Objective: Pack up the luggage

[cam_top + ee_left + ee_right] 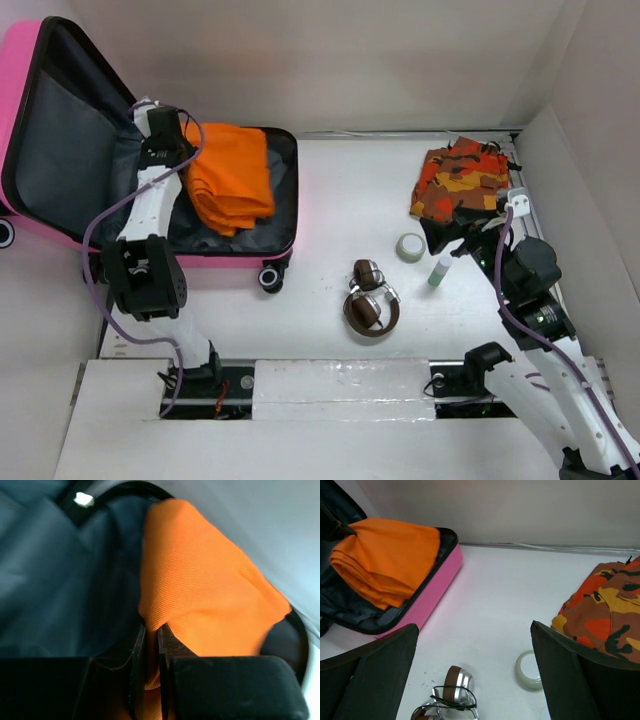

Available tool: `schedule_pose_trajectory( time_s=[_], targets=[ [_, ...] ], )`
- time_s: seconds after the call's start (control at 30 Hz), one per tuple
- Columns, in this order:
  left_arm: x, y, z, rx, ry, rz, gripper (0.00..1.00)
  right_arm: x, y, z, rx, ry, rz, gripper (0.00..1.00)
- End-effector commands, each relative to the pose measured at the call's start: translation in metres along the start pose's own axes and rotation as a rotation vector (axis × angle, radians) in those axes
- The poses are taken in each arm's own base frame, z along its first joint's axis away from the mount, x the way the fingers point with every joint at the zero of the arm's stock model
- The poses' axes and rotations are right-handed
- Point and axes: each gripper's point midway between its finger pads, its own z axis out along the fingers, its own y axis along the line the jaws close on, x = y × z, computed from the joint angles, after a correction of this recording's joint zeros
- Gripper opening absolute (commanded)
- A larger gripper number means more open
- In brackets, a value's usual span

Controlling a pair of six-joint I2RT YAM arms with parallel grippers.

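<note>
So, looking at the luggage lying open at the far left of the desk, lid propped up, with a folded orange cloth sitting in the lower half. Can see the left jaws nearly closed, pinching an edge of that cloth. Spotting the right jaws spread wide with nothing in them, near a camo garment, a small bottle, a pale round roll and headphones.

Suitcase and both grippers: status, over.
Left gripper shut on orange cloth inside open suitcase. Right gripper open, above the table. Camouflage garment, headphones, jar, bottle not yet packed. Nothing blocking the suitcase.
</note>
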Motion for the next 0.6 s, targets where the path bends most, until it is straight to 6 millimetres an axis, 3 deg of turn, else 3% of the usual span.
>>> schedule_pose_trajectory(
  time_s=[0.0, 0.03, 0.1, 0.17, 0.2, 0.4, 0.47, 0.53, 0.57],
  targets=[
    [-0.046, 0.025, 0.007, -0.13, -0.13, 0.03, 0.0, -0.012, 0.007, -0.001, -0.03, -0.047, -0.013, 1.0],
    [-0.044, 0.033, 0.011, -0.161, -0.116, 0.034, 0.13, -0.01, 0.006, 0.001, -0.028, -0.038, -0.012, 1.0],
    [-0.029, 0.039, 0.02, -0.197, -0.055, 0.04, 0.53, -0.01, 0.006, 0.001, -0.028, -0.038, -0.012, 1.0],
    [-0.026, 0.039, 0.02, -0.203, -0.046, 0.019, 0.71, -0.007, 0.006, 0.003, -0.025, -0.029, -0.012, 1.0],
    [-0.015, 0.043, 0.023, -0.205, -0.019, 0.014, 0.72, -0.005, 0.005, 0.005, -0.023, -0.02, -0.011, 1.0],
    [-0.063, 0.0, -0.045, -0.038, -0.212, -0.098, 0.72, -0.002, 0.006, 0.007, -0.03, -0.009, -0.011, 1.0],
    [-0.062, -0.045, -0.083, 0.12, -0.255, -0.051, 0.64, -0.002, 0.004, 0.007, -0.021, -0.011, -0.011, 1.0],
    [-0.042, -0.081, -0.108, 0.215, -0.233, 0.004, 0.64, -0.003, 0.003, 0.007, -0.012, -0.013, -0.01, 1.0],
    [0.002, -0.123, -0.127, 0.332, -0.155, 0.081, 0.63, -0.003, 0.001, 0.007, -0.002, -0.015, -0.01, 1.0]
  ],
)
